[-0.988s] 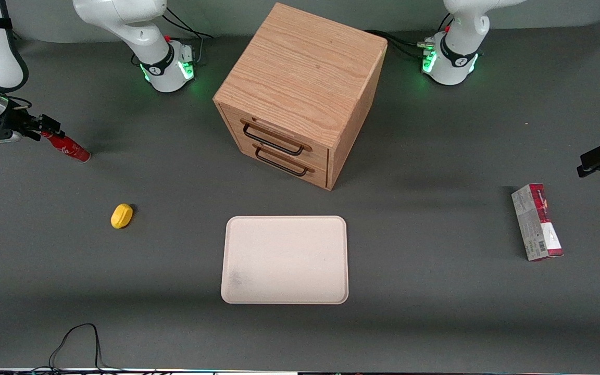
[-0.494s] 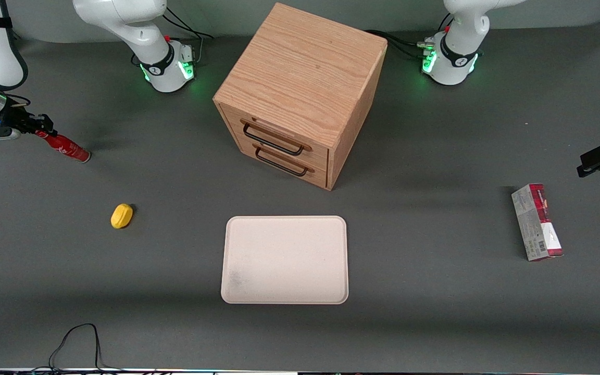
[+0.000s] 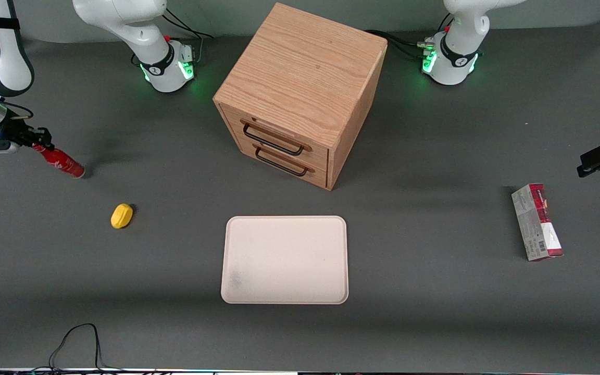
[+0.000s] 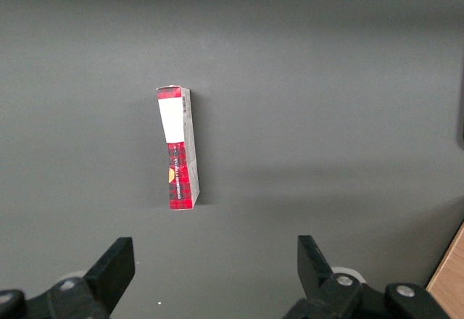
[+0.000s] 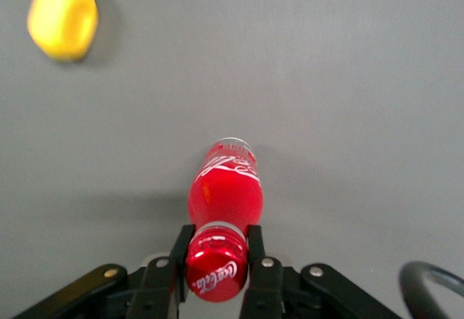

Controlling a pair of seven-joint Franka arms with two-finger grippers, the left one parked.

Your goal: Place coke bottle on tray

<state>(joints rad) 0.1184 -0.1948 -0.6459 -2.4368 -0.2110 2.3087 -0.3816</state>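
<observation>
Two fingers [image 5: 255, 250] of the gripper [image 5: 217, 255] clamp the red-capped neck of the coke bottle [image 5: 225, 188], its white-lettered body hanging straight down below them.

table [image 3: 435, 323]: dark grey mat | cabinet [image 3: 300, 94]: oak, two drawers | light: even

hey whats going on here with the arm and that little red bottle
The working arm's tool is shut on the neck of the coke bottle, held upright above the table at the working arm's end. The tray has nothing on it, so the bottle has yet to get there. A yellow object lies between them.
</observation>
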